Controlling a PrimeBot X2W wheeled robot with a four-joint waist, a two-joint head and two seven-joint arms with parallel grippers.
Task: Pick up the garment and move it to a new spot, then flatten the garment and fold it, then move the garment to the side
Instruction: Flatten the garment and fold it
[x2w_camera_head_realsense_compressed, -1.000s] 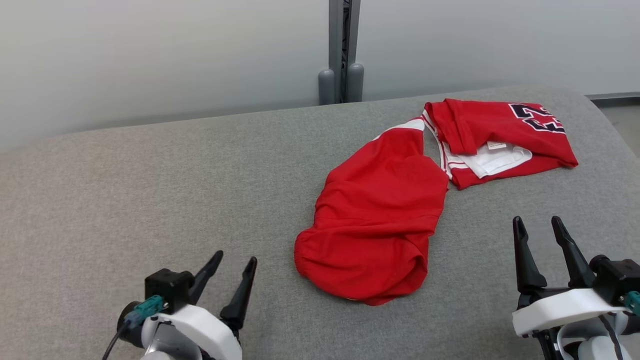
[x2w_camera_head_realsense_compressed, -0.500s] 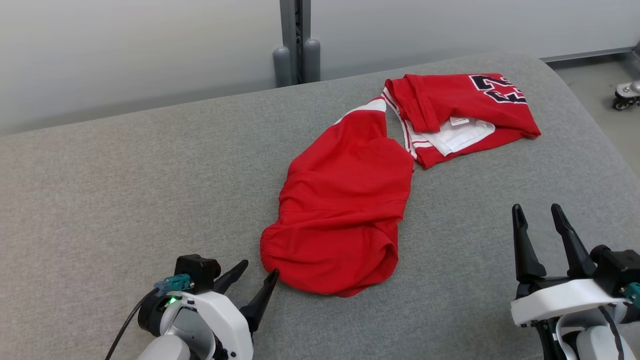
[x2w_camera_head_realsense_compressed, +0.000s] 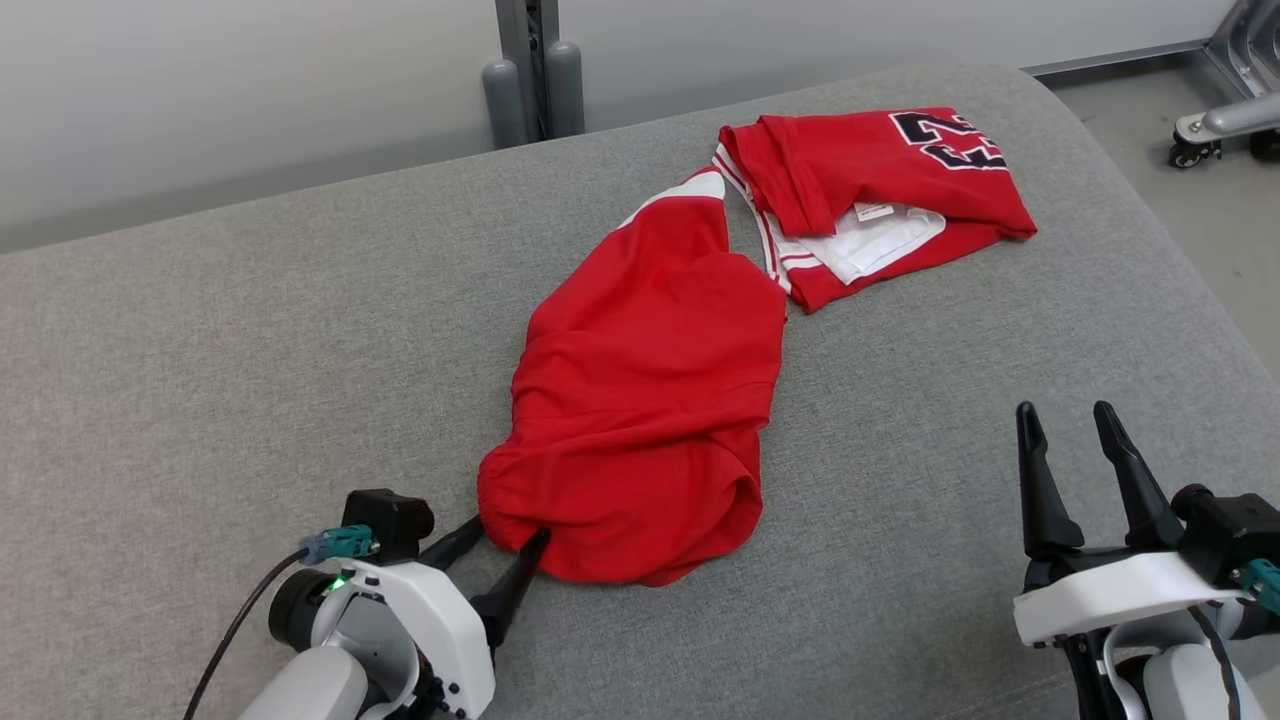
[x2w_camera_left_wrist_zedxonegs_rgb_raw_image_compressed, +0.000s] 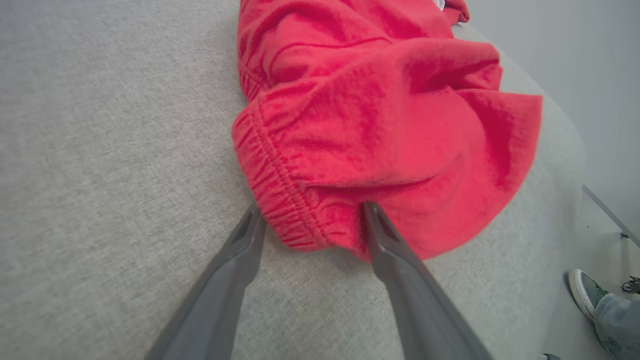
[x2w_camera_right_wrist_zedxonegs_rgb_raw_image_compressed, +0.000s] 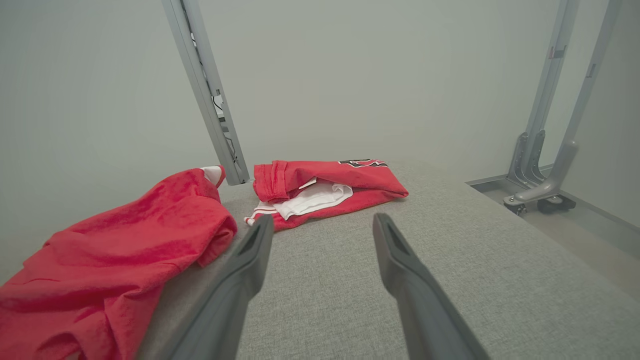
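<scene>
Hem of garment (x2w_camera_head_realsense_compressed: 640, 400) now between my left gripper (x2w_camera_head_realsense_compressed: 510, 530) jaws, just arrived, spread, gripping nothing; right gripper (x2w_camera_head_realsense_compressed: 1062, 410) lower right, released. Pinch next.

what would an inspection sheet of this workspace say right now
surface: grey padded surface, flat, bare around the cloth
job's things: red garment, crumpled and unfolded; second red garment beyond it, doubled over, showing white lining and dark numerals
clutter: nothing seen
grippers: left gripper open, fingertips either side of the garment's near elastic edge, not closed on it; right gripper open, holding nothing, apart from the garment
cables: dark cable with a teal plug at the left wrist, off the cloth
surroundings: pale wall, grey post, wheeled frame foot on the floor, a person's shoe beside the surface
</scene>
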